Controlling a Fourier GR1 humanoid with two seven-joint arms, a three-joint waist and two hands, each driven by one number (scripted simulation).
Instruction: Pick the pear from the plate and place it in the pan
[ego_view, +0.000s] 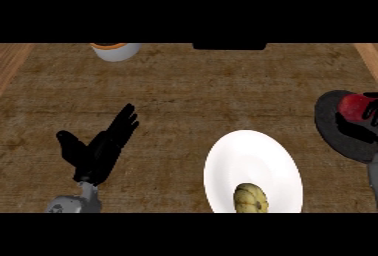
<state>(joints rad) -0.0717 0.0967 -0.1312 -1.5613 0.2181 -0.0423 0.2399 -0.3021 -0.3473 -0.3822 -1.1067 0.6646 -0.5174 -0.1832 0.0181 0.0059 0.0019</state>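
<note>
The yellowish pear (251, 198) lies on the near part of a white plate (251, 155), low and right of centre. A dark pan (341, 131) sits at the right edge with something red (356, 104) at its far side. My right hand (353, 122) shows as a black shape over the pan, cut by the view's edge, with its grey forearm (373, 175) below; its fingers are hard to make out. My left hand (100, 147) rests open at the left, fingers up, well away from the plate.
A pale cup with an orange top (116, 50) stands at the far left of the brown counter. A dark flat object (229, 46) lies at the far edge. Wooden strips run down both sides.
</note>
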